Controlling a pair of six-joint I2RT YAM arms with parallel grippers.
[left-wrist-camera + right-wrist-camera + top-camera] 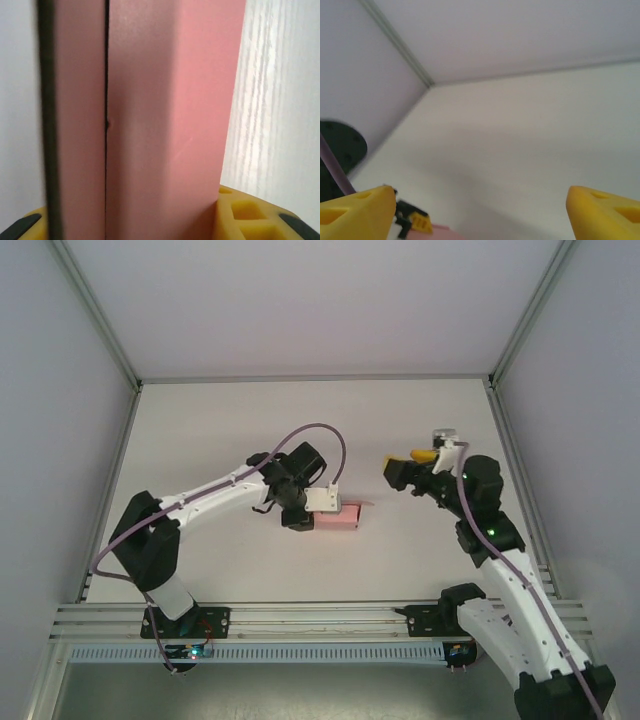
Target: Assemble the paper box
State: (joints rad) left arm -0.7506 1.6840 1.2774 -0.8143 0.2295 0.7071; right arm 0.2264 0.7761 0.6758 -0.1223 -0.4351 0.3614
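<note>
The paper box (343,517) is a small pink rectangular box held above the white table (230,430) near the middle. My left gripper (322,506) is shut on its left end. In the left wrist view the pink box (150,125) stands between the yellow fingers (245,216), with a dark seam running down its face. My right gripper (393,472) hovers to the right of the box, apart from it. Its yellow fingers (355,212) stand wide open with nothing between them, and a corner of the pink box (444,233) shows low in that view.
Grey walls with metal frame posts (100,320) close in the table on the left, right and back. An aluminium rail (320,618) runs along the near edge by the arm bases. Bare tabletop (530,130) stretches beyond the right gripper.
</note>
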